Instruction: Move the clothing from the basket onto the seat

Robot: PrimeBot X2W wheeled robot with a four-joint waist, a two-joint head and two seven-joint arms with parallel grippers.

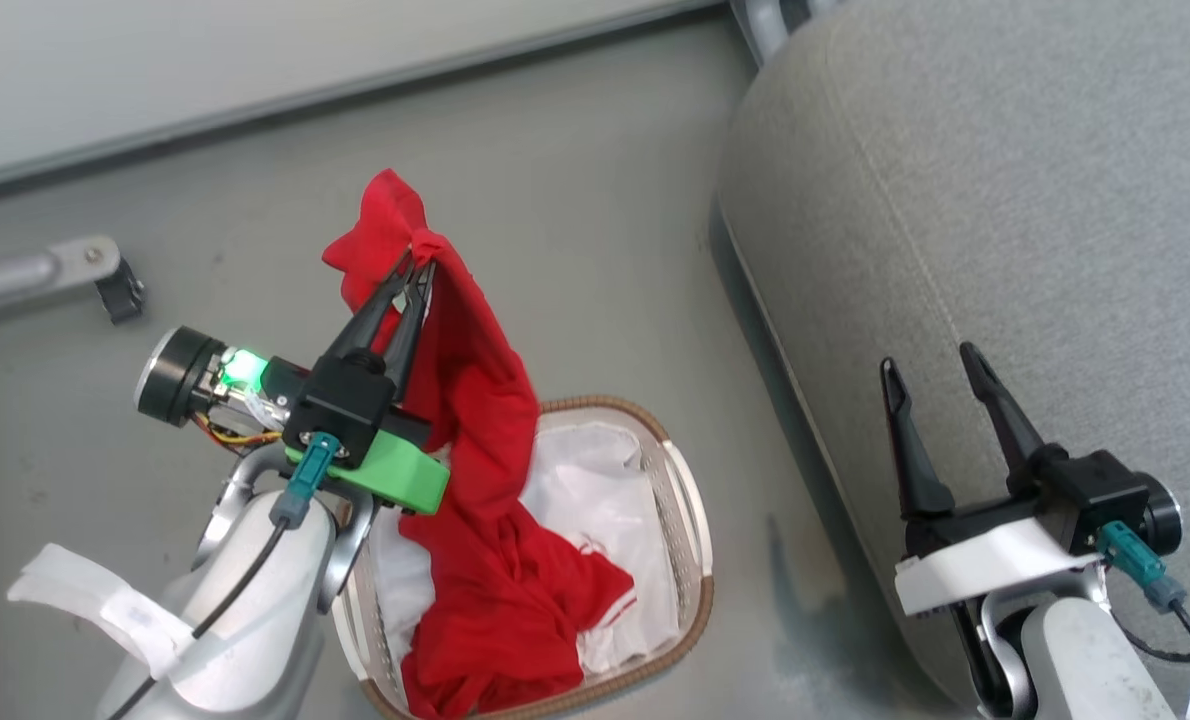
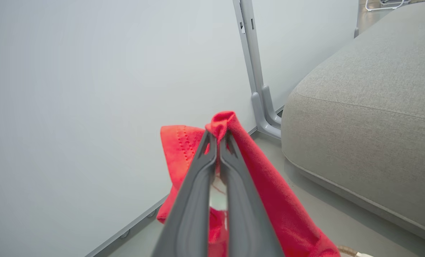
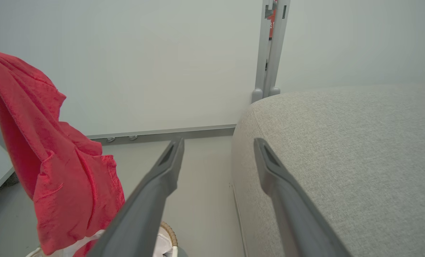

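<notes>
The red clothing (image 1: pixel 475 400) hangs from my left gripper (image 1: pixel 421 262), which is shut on a bunched fold near its top. The garment's lower part still lies in the white basket (image 1: pixel 690 520) with the brown rim, on a thin white sheet. In the left wrist view the fingers (image 2: pixel 198 200) pinch the clothing (image 2: pixel 269 185) with the grey seat (image 2: pixel 369 125) off to the right. My right gripper (image 1: pixel 930 365) stands open and empty at the seat's (image 1: pixel 1005 200) front edge. In the right wrist view the clothing (image 3: pixel 55 171) hangs at left, the seat (image 3: pixel 341 150) at right.
A pale wall with a grey baseboard (image 1: pixel 305 90) runs along the back. A grey metal leg with a black foot (image 1: pixel 105 275) lies on the floor at left. A grey upright post (image 2: pixel 255 71) stands between wall and seat. Bare grey floor separates basket and seat.
</notes>
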